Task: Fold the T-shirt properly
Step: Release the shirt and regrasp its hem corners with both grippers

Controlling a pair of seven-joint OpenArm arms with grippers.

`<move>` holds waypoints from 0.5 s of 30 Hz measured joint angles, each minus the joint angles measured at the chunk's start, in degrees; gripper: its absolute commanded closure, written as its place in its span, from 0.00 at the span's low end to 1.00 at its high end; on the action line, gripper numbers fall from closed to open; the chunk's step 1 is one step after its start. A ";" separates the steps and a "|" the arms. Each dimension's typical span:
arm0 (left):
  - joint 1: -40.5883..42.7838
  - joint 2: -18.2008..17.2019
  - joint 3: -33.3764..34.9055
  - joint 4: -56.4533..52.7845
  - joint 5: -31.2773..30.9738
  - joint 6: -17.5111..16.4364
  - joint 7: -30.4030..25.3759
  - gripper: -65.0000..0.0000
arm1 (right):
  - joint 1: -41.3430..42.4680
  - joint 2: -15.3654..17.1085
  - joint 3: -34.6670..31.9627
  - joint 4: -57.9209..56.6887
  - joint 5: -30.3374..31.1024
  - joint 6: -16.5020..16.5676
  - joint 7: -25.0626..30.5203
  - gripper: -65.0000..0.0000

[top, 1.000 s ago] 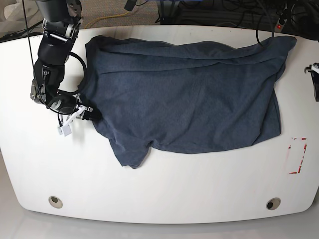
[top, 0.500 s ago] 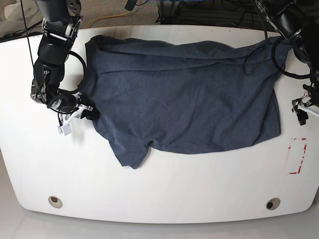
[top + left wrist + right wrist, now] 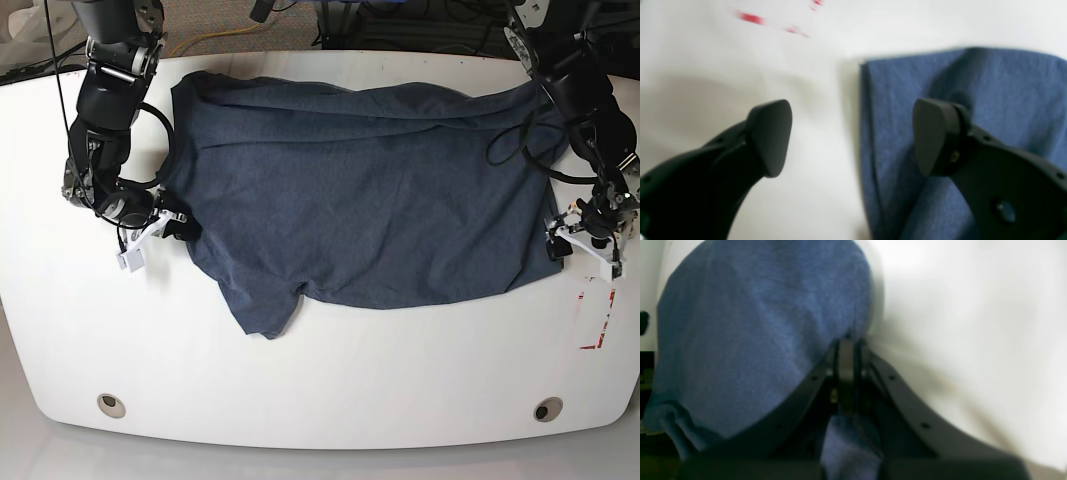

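T-shirt (image 3: 370, 190) spread flat on white table (image 3: 330, 390), long axis 9-to-3 o'clock. Right gripper (image 3: 172, 226) pinched shut on shirt edge at 9 o'clock. Left gripper (image 3: 853, 136) spread wide, holding nothing, straddling hem at 3 o'clock: one finger over cloth, other over bare table.

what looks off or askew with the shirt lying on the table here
The T-shirt lies crooked and rumpled, not squared: one sleeve juts toward the near edge of the table, and ridges run along its far side. Nothing looks torn or spilled.
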 measured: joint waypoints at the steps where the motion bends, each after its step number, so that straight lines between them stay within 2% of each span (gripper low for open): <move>1: -0.48 0.04 0.52 -1.62 0.00 0.00 0.02 0.19 | -0.02 0.00 0.00 0.00 0.11 0.07 0.02 1.00; 4: -1.77 0.33 0.92 -5.60 -0.07 -0.02 0.07 0.19 | 0.00 -0.02 0.00 0.00 0.09 0.04 0.00 1.00; 11: -2.60 0.11 2.67 -10.80 -0.22 0.02 -6.14 0.21 | 0.00 -0.04 0.00 0.00 0.11 0.04 0.00 1.00; 13: -2.80 0.15 4.35 -11.10 -0.22 0.02 -6.51 0.28 | 0.00 -0.02 0.00 0.00 0.07 0.00 -0.02 1.00; 15: -2.95 0.52 5.18 -11.37 -0.66 -0.02 -6.56 0.42 | -0.02 0.00 0.00 0.00 0.11 0.02 0.00 1.00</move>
